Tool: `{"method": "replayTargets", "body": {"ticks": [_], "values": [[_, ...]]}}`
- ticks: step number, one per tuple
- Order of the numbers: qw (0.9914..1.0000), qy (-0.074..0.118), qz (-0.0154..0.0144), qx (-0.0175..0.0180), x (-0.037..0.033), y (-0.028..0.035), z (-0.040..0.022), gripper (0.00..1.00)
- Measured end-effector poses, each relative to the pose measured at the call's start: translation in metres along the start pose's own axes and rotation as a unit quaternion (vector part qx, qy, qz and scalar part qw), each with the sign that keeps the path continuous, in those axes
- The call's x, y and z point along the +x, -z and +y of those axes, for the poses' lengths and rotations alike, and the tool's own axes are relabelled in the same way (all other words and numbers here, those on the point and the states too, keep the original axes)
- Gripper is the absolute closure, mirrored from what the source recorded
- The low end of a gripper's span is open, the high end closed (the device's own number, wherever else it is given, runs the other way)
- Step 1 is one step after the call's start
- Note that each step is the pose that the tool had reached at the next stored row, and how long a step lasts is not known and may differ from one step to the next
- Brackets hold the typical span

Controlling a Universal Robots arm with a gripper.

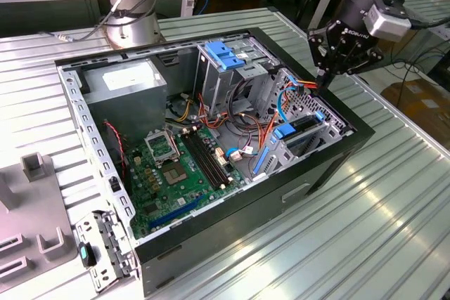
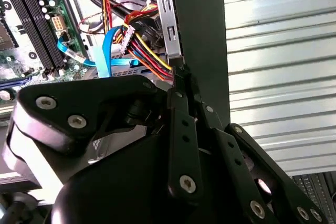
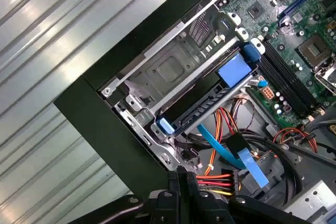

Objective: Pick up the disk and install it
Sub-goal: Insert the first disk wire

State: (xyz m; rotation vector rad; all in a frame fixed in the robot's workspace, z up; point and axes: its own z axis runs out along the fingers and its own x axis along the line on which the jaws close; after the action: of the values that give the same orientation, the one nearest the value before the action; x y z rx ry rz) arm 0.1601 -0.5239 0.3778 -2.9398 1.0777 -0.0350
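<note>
My gripper (image 1: 325, 79) hangs closed on a power cable above the case (image 1: 211, 258) corner, while the disk (image 3: 202, 106) already sits in its bay, so installation looks nearly complete.

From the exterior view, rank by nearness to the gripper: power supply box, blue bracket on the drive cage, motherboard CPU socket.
Gripper hangs over the case's right end in the exterior view.
1. Blue bracket, cage top.
2. CPU socket, board centre-left.
3. Power supply box, far left corner.

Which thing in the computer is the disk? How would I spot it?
Find the open black computer case on the metal table. At its end nearest the gripper, the disk sits in a metal cage. Its bright blue side rails set it apart from the cables nearby.
</note>
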Motion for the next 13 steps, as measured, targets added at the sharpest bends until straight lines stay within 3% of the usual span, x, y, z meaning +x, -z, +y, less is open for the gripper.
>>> {"method": "replayTargets", "body": {"ticks": [3, 7, 13], "values": [[0.99999, -0.005, 0.0001, 0.0001, -0.0001, -0.0002, 0.0001, 0.84], [0.99945, -0.033, 0.0006, -0.0004, -0.0001, -0.0001, 0.0001, 0.84], [0.99724, -0.074, 0.0017, -0.0014, -0.0002, -0.0005, 0.0001, 0.84]]}}
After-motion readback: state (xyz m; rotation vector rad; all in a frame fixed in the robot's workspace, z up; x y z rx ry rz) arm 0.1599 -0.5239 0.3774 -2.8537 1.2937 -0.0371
